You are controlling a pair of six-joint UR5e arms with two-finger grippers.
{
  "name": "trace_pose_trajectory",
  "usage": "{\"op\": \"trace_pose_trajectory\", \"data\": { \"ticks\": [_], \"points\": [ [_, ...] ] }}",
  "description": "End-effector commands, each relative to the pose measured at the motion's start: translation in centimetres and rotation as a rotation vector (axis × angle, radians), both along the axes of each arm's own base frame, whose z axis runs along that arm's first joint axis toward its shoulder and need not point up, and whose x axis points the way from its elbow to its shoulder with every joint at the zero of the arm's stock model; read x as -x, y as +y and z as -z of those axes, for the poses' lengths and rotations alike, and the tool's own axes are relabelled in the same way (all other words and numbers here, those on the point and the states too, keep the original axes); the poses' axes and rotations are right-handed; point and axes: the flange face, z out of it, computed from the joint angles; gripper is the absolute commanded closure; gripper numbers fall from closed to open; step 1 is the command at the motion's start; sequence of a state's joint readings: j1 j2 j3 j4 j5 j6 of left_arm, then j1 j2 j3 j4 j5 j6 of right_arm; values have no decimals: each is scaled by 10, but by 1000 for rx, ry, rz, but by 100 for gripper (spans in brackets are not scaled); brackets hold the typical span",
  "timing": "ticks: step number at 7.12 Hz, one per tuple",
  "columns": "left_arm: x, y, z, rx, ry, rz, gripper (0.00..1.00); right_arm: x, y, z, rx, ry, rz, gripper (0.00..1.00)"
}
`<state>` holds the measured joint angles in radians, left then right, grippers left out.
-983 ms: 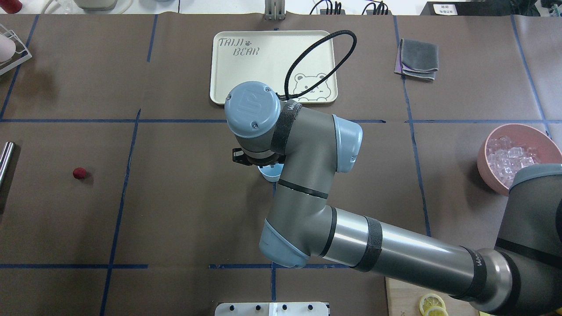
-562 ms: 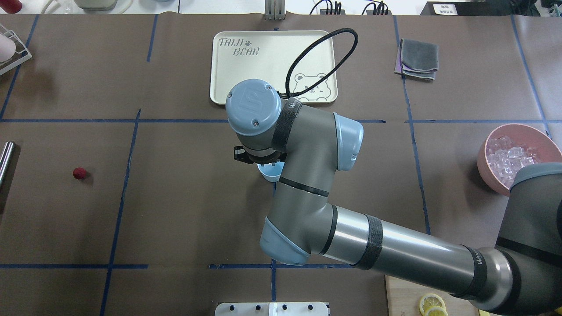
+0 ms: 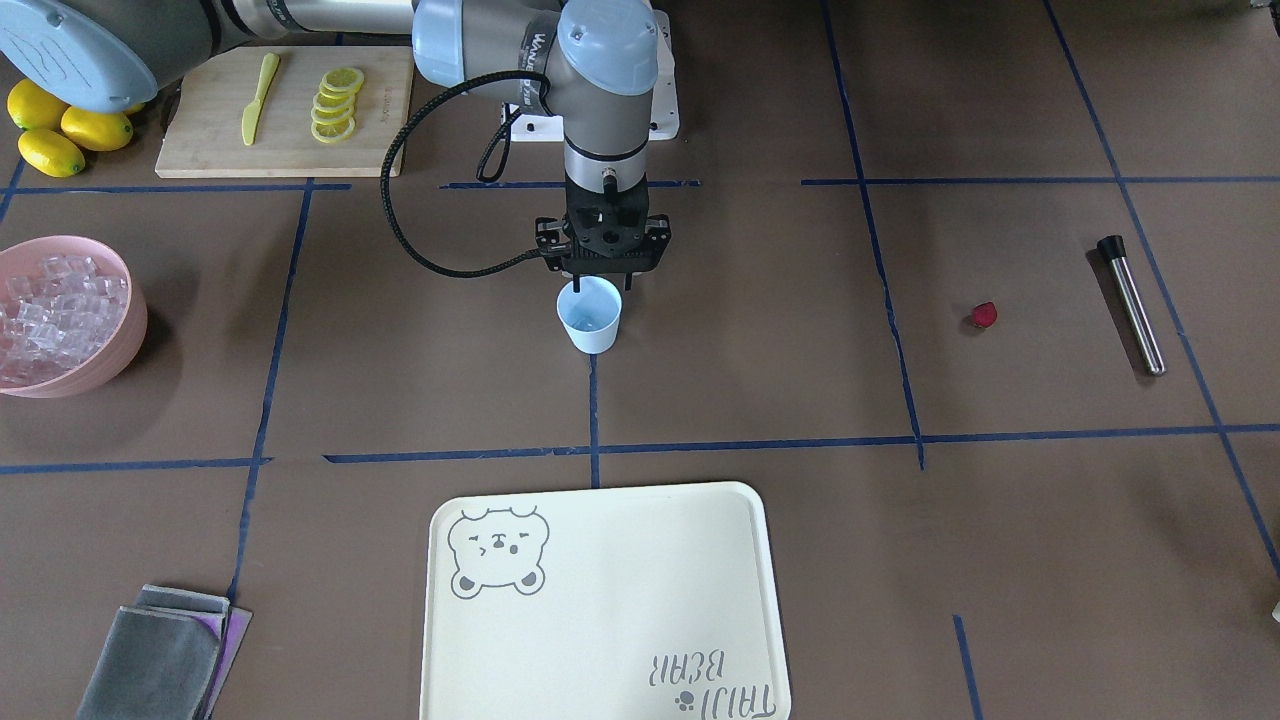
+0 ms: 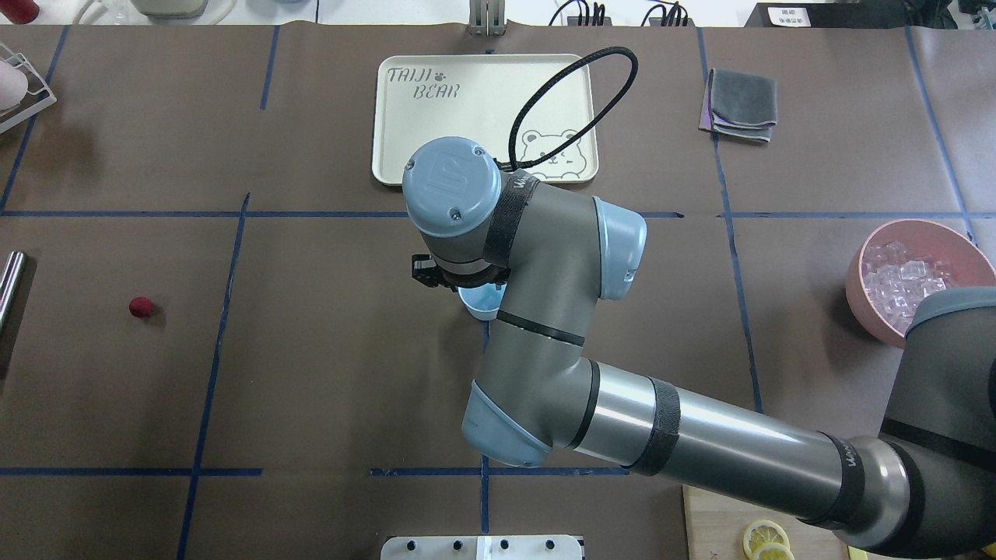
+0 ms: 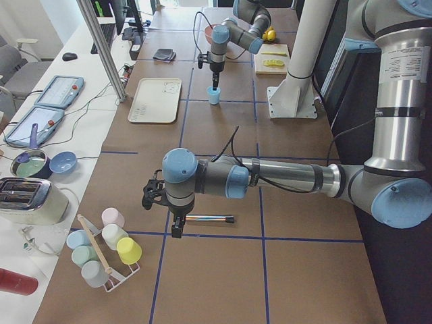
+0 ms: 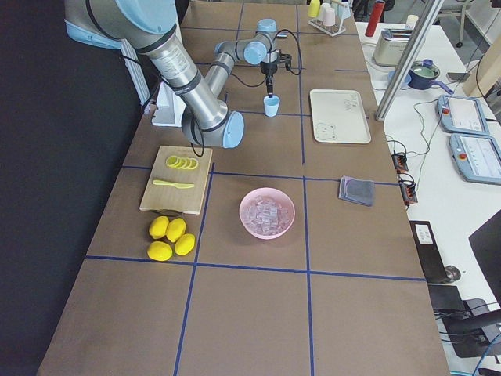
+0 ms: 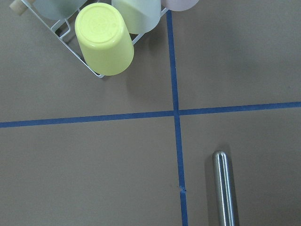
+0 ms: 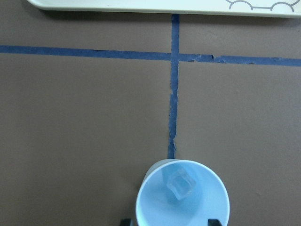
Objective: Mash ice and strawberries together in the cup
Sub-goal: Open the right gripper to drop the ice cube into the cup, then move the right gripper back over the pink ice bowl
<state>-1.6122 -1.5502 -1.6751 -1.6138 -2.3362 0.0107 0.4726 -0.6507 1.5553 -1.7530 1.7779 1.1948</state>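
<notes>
Loading ice (image 8: 181,184) — right gripper (image 3: 603,271) hovers above the cup (image 3: 590,318), fingers apart and empty; the strawberry (image 3: 983,316), well apart, needs fetching next.

Bear tray (image 3: 620,600), grey cloth (image 3: 150,665), lemons (image 3: 65,130) nr board (image 3: 200,140) w/ slices (image 3: 335,105), steel rod (image 3: 1132,310).

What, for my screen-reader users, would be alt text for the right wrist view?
A pale blue plastic cup holding one clear ice cube stands at the bottom edge on the brown table. Blue tape lines cross above it, and a cream tray spans the top.
</notes>
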Motion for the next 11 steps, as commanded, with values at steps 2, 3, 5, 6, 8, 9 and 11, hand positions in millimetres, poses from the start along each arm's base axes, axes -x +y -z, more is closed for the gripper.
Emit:
{"op": "trace_pose_trajectory", "data": {
  "ticks": [2, 3, 5, 6, 8, 9, 11],
  "points": [
    [0, -3, 3, -6, 0, 1, 0, -23, -14, 12, -10, -28, -27, 2],
    [0, -5, 6, -12, -2, 1, 0, -48, -21, 20, -19, -50, -48, 1],
    [0, -6, 6, -11, 0, 2, 0, -129, -21, 11, -9, -15, -99, 1],
    [0, -6, 7, -12, 0, 2, 0, -181, -18, -26, -25, -1, -120, 1],
    [0, -6, 7, -14, 1, 2, 0, -253, -22, -104, -121, 106, -30, 1],
    [0, -6, 8, -15, 1, 2, 0, -287, -21, -142, -126, 156, -17, 1],
    [0, -6, 14, -28, 1, 2, 0, -337, -23, -184, -92, 164, 45, 1]
  ]
}}
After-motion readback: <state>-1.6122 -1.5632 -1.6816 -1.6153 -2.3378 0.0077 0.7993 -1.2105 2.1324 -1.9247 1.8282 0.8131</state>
